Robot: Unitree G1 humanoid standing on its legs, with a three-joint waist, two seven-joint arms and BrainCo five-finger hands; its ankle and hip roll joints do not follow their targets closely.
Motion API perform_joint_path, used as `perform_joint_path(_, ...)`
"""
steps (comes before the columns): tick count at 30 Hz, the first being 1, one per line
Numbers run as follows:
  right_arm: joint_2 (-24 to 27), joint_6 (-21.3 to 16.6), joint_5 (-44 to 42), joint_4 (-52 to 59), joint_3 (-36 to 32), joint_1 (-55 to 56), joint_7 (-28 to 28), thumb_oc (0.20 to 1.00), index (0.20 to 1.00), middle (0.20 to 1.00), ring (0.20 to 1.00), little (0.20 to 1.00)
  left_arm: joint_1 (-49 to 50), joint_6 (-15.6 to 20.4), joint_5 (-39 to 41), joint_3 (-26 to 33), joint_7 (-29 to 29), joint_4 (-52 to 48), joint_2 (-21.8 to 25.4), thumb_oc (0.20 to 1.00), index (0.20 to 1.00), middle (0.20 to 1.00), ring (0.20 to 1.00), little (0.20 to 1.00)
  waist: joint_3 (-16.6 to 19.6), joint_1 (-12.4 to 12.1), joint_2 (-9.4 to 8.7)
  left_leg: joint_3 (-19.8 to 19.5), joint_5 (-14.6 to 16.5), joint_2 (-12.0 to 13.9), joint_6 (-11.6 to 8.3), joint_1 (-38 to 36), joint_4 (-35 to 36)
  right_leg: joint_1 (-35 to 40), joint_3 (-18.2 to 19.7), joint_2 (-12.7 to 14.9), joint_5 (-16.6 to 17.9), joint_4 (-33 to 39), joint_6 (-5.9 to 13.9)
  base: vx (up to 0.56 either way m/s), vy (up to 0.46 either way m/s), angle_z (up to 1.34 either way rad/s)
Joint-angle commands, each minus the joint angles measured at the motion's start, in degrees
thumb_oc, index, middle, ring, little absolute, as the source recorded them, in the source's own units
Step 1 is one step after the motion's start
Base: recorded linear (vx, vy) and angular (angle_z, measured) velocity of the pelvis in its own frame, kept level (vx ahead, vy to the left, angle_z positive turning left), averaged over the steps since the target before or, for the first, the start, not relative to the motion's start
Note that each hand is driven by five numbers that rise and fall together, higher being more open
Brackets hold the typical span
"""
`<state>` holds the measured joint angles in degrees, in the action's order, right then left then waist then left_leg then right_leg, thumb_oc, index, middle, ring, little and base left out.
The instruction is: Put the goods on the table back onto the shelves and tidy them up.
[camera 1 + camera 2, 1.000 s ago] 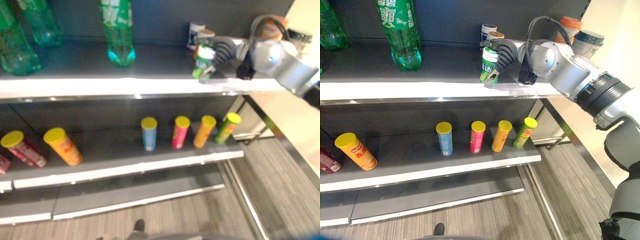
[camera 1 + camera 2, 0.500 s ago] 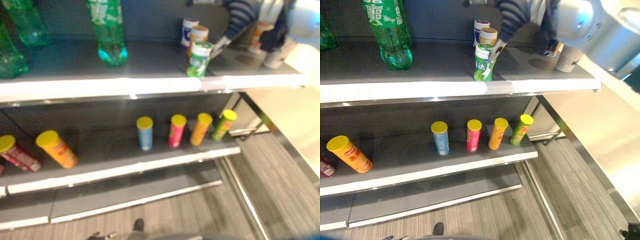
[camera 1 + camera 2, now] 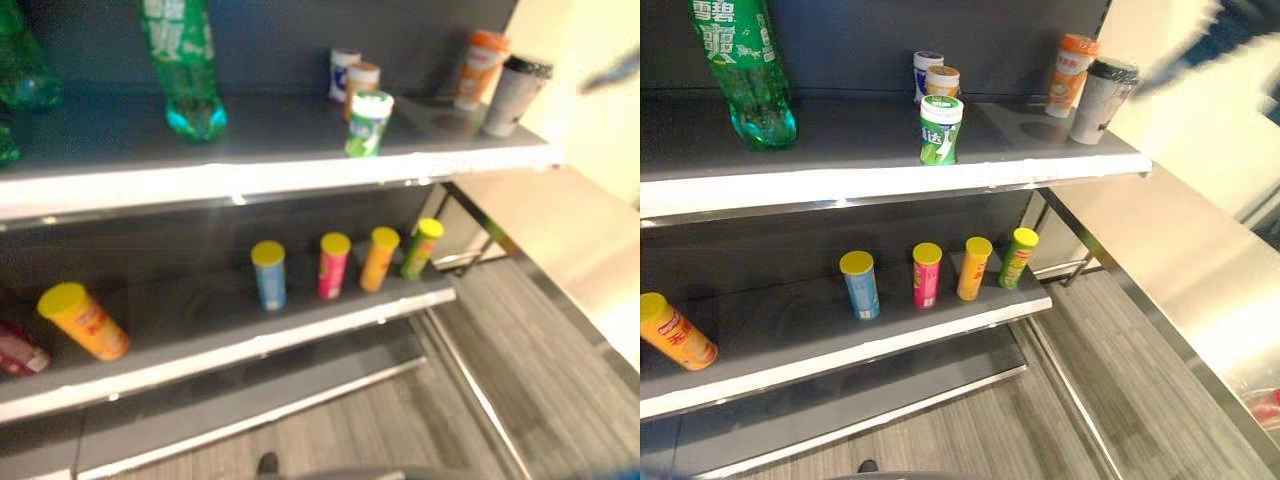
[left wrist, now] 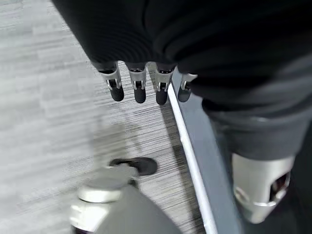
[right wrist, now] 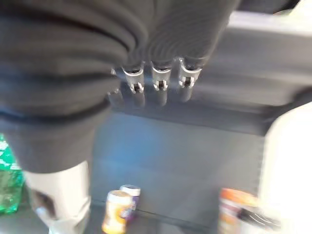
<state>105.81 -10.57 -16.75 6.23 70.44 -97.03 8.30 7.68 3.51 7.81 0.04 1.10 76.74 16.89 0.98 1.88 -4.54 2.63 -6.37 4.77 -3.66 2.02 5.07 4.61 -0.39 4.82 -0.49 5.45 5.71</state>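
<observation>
Fingers of both hands hang straight and empty, left hand (image 4: 141, 87) over floor, right hand (image 5: 156, 80) facing the shelf (image 3: 890, 180); green jar (image 3: 940, 130) stands at its front edge.

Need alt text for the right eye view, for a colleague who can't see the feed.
A green-and-white canister stands at the front of the top shelf, with a green bottle to its left and cups at the right end. Five upright tubes line the shelf below.

Head stereo pair above shelves (image 3: 890, 180)
</observation>
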Motion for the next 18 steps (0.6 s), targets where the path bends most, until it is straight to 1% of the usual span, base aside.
perform_joint_path(1,3.0,0.2,0.8,0.6,4.6,-8.5,-2.2,1.0,1.0,1.0,1.0,1.0,-3.9,0.9,-1.1,-1.8,0.7,1.6,-0.4,1.0,1.0,1.0,1.0,1.0,0.5,-1.0,1.92,-1.4,5.4,0.5,-1.97,0.0,-0.1,-1.0,-2.3,-1.2,-0.6,-0.5,1.84,-0.02,-0.031,-0.2)
perform_joint_path(2,7.4,-0.1,0.4,2.8,9.8,-13.0,-1.5,1.0,1.0,1.0,1.0,1.0,-4.2,0.8,-1.8,-2.5,1.1,1.4,-2.2,1.0,1.0,1.0,1.0,1.0,0.3,-1.0,3.67,-1.2,5.4,0.7,-1.97,0.1,-0.1,-1.1,-2.0,-1.3,-0.7,-0.5,1.83,-0.01,-0.018,-0.06)
perform_joint_path(3,7.9,0.1,0.4,3.2,9.8,-13.4,-1.3,1.0,1.0,1.0,1.0,1.0,-4.5,0.8,-1.8,-2.6,1.1,1.4,-2.1,1.0,1.0,1.0,1.0,1.0,0.1,-1.2,3.63,-1.1,5.5,0.7,-1.98,0.1,-0.1,-1.2,-2.0,-1.3,-0.6,-0.5,1.82,-0.02,-0.029,-0.04)
perform_joint_path(4,9.6,0.3,0.2,4.0,9.8,-12.7,-0.7,1.0,1.0,1.0,1.0,1.0,-4.5,0.7,-2.1,-2.8,1.2,1.4,-3.0,1.0,1.0,1.0,1.0,1.0,0.0,-1.1,4.5,-1.0,5.4,0.8,-1.98,0.1,-0.1,-1.2,-1.7,-1.4,-0.7,-0.5,1.83,-0.02,-0.037,-0.07)
perform_joint_path(6,14.5,1.3,0.5,6.4,9.8,-8.5,2.4,1.0,1.0,1.0,1.0,1.0,-4.3,0.4,-2.4,-2.3,1.7,1.1,-6.1,1.0,1.0,1.0,1.0,1.0,-0.3,-0.7,8.17,-0.8,5.2,1.1,-2.06,0.5,-0.1,-1.5,-1.5,-1.5,-0.8,-0.5,1.78,-0.05,-0.064,-0.2)
perform_joint_path(8,16.7,1.6,0.3,8.2,9.8,-5.2,4.8,1.0,1.0,1.0,1.0,1.0,-3.9,0.5,-2.4,-1.5,2.2,1.0,-7.5,1.0,1.0,1.0,1.0,1.0,-0.5,-0.2,10.11,-0.9,4.9,1.1,-2.12,0.7,-0.1,-1.6,-1.5,-1.5,-0.8,-0.5,1.73,-0.03,-0.039,-0.12)
perform_joint_path(9,16.6,1.6,0.3,8.3,9.8,-5.2,4.8,1.0,1.0,1.0,1.0,1.0,-3.8,0.5,-2.4,-1.4,2.2,1.0,-7.5,1.0,1.0,1.0,1.0,1.0,-0.4,-0.1,10.17,-1.0,4.9,1.1,-2.13,0.8,-0.1,-1.7,-1.6,-1.5,-0.8,-0.5,1.72,-0.02,-0.038,0.0)
perform_joint_path(10,17.0,1.6,-0.3,9.0,9.8,-2.7,6.1,1.0,1.0,1.0,1.0,1.0,-3.7,0.5,-2.4,-1.0,2.4,1.0,-8.4,1.0,1.0,1.0,1.0,1.0,-0.5,0.1,11.19,-1.0,4.7,1.1,-2.16,0.8,-0.1,-1.7,-1.5,-1.6,-0.9,-0.5,1.68,-0.05,-0.054,0.03)
perform_joint_path(12,15.8,2.3,-2.1,11.3,9.8,7.3,11.0,1.0,1.0,1.0,1.0,1.0,-2.1,0.6,-1.7,1.2,3.1,0.8,-11.8,1.0,1.0,1.0,1.0,1.0,-0.3,2.2,15.24,-1.2,4.0,1.4,-2.43,1.4,-0.1,-1.7,-1.8,-1.8,-1.1,-0.5,1.4,-0.09,-0.075,0.04)
perform_joint_path(13,14.7,2.5,-3.2,11.3,9.8,10.2,12.1,1.0,1.0,1.0,1.0,1.0,-1.8,0.6,-1.3,1.6,3.4,0.7,-13.3,1.0,1.0,1.0,1.0,1.0,-0.5,2.5,16.48,-1.3,3.8,1.3,-2.45,1.6,-0.1,-1.7,-1.8,-1.9,-1.1,-0.5,1.35,-0.13,-0.08,0.06)
perform_joint_path(14,7.3,3.9,-6.0,9.4,9.8,22.0,15.1,1.0,1.0,1.0,1.0,1.0,-0.3,0.7,0.3,3.9,3.8,-0.2,-17.3,1.0,1.0,1.0,1.0,1.0,-0.5,5.6,19.97,-1.8,3.1,1.5,-2.59,2.3,-0.1,-1.8,-2.2,-2.3,-1.5,-0.5,0.96,-0.12,-0.06,0.06)
perform_joint_path(15,4.2,4.7,-7.8,7.6,9.8,26.2,16.2,1.0,1.0,1.0,1.0,1.0,0.1,0.8,1.0,4.7,3.9,-0.5,-18.5,1.0,1.0,1.0,1.0,1.0,-0.6,6.8,20.8,-2.0,2.9,1.5,-2.63,2.7,-0.1,-1.9,-2.4,-2.4,-1.6,-0.5,0.78,-0.1,-0.05,-0.02)
perform_joint_path(16,3.3,4.5,-7.7,7.1,9.8,26.7,16.0,1.0,1.0,1.0,1.0,1.0,0.6,0.8,1.1,5.0,3.9,-0.5,-18.4,1.0,1.0,1.0,1.0,1.0,-0.3,7.4,20.62,-2.2,2.8,1.6,-2.65,2.7,-0.1,-1.8,-2.5,-2.5,-1.6,-0.5,0.75,-0.16,-0.032,0.02)
perform_joint_path(17,-21.9,6.6,-4.5,-7.0,-27.6,71.1,16.3,1.0,1.0,1.0,1.0,1.0,0.2,0.9,2.9,10.6,3.5,-1.8,-11.3,1.0,1.0,1.0,1.0,1.0,-1.0,12.5,12.83,-3.3,1.0,2.3,-2.74,5.5,-0.1,-3.7,-3.6,-3.5,-0.7,-0.5,0.25,-0.12,-0.04,0.24)
perform_joint_path(18,-37.3,7.7,1.5,-1.9,-69.3,115.4,17.8,1.0,1.0,1.0,1.0,1.0,-3.3,1.0,3.8,-0.7,3.6,-2.0,0.1,1.0,1.0,1.0,1.0,1.0,-2.3,0.1,2.02,-3.5,1.3,1.5,-2.72,4.1,-0.1,-1.9,-4.0,-2.9,-1.8,-0.5,0.2,-0.12,-0.038,0.41)
